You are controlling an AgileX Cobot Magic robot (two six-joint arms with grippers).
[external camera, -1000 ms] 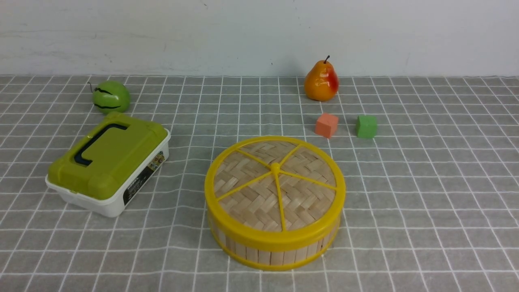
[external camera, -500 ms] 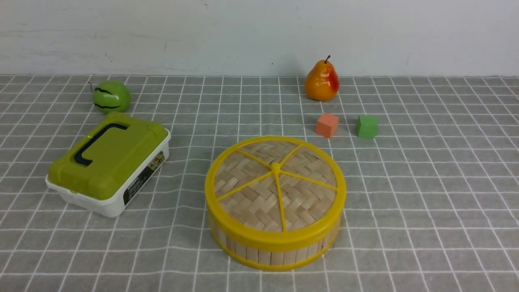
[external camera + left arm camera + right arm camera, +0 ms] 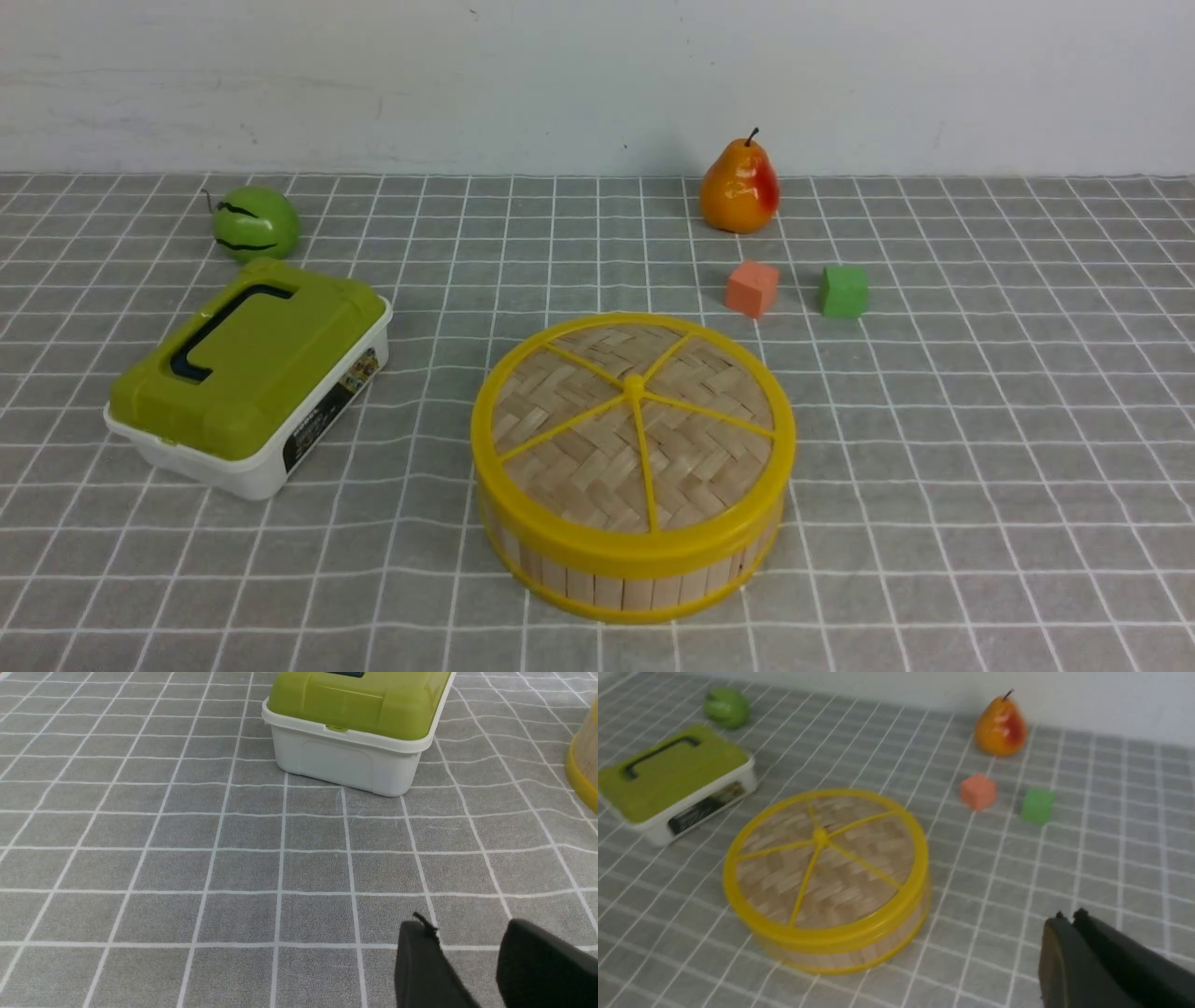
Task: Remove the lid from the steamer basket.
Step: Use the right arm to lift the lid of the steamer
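Lid (image 3: 635, 420) of the steamer basket (image 3: 638, 590): it sits flat on top of the basket, and both are in the middle of the table (image 3: 980, 523), toward the near side. The lid is round and made of woven tan strips. It has a thick yellow rim, five yellow lines like wheel spokes, and a small yellow knob in the middle. Under it, the basket shows a wall of light wood strips and a yellow ring at the bottom.

Behind the basket and a bit to the right is a little orange-pink block (image 3: 752, 288). A green block (image 3: 844, 291) is near it, on its right, and the two do not touch. Farther back, by the white wall (image 3: 597, 84), stands an orange and red pear (image 3: 739, 187) with a dark stem.

Left of the basket, well apart from it, is a white box (image 3: 271, 457) with a green lid and a black handle. It sits at a slant. Just behind the box is a round green fruit (image 3: 256, 222) with dark lines on it.

The right gripper (image 3: 1069, 919) is closed, with its dark tips together and nothing in them. The left gripper (image 3: 460, 926) is open, with a gap between its two dark fingers. It holds nothing. Both grippers are away from the lid.
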